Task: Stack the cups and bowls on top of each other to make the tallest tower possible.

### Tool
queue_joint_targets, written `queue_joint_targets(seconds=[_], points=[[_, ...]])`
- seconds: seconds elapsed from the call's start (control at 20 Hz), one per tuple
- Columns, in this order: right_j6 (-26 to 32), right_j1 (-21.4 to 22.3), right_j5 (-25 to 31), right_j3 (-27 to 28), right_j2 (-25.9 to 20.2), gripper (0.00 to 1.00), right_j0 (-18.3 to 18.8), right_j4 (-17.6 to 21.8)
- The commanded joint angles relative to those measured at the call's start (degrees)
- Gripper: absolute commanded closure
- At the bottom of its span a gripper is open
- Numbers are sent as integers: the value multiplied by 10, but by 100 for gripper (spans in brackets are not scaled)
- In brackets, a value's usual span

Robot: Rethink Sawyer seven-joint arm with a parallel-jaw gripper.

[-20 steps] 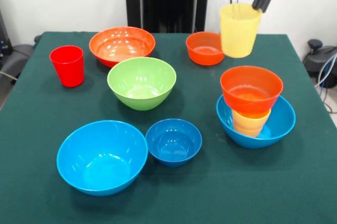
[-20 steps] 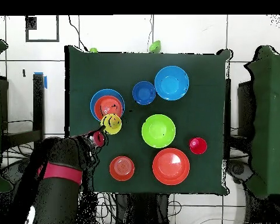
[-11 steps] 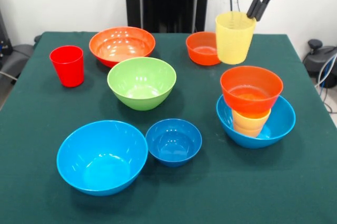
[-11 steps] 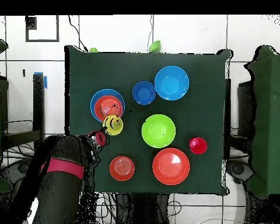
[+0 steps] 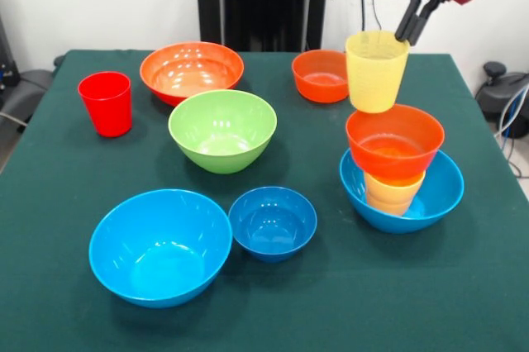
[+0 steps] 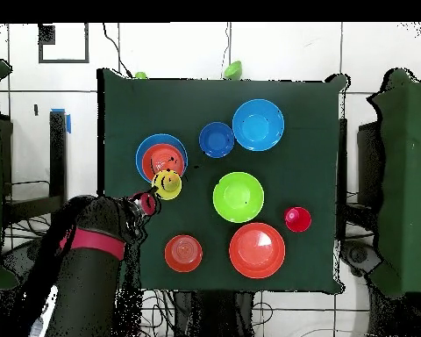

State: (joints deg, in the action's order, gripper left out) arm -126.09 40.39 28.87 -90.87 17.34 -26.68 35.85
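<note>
The gripper (image 5: pixel 411 28) is clamped on the rim of the yellow cup (image 5: pixel 376 70), which hangs just behind the tower's (image 5: pixel 398 172) top orange bowl (image 5: pixel 394 140). Lowered off-centre, the cup could clip that bowl's rim and topple the tower.

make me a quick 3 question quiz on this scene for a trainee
1. True or false: the gripper holds the yellow cup by its rim, in the air.
2. Which thing forms the base of the tower? A) the green bowl B) a light-blue bowl C) the red cup
3. Fill in: the small dark-blue bowl sits beside the free light-blue ____.

Key
1. True. The cup hangs above the table by the tower, not yet set in the orange bowl.
2. B. The light-blue bowl holds the yellow-orange cups with the orange bowl on top.
3. bowl
</note>
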Motion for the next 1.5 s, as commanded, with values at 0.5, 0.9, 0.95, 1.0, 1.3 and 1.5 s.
queue_joint_targets(seconds=[0.5, 0.9, 0.95, 1.0, 1.3, 1.5], points=[[-71, -36, 21, 49, -29, 100, -4, -43], [-89, -57, 2, 46, -17, 100, -10, -47], [-88, -56, 3, 46, -17, 100, -11, -48], [-88, -57, 3, 46, -17, 100, -11, -49], [-88, -63, 0, 48, -11, 100, -14, -51], [-89, -61, -3, 42, -11, 100, -14, -57]])
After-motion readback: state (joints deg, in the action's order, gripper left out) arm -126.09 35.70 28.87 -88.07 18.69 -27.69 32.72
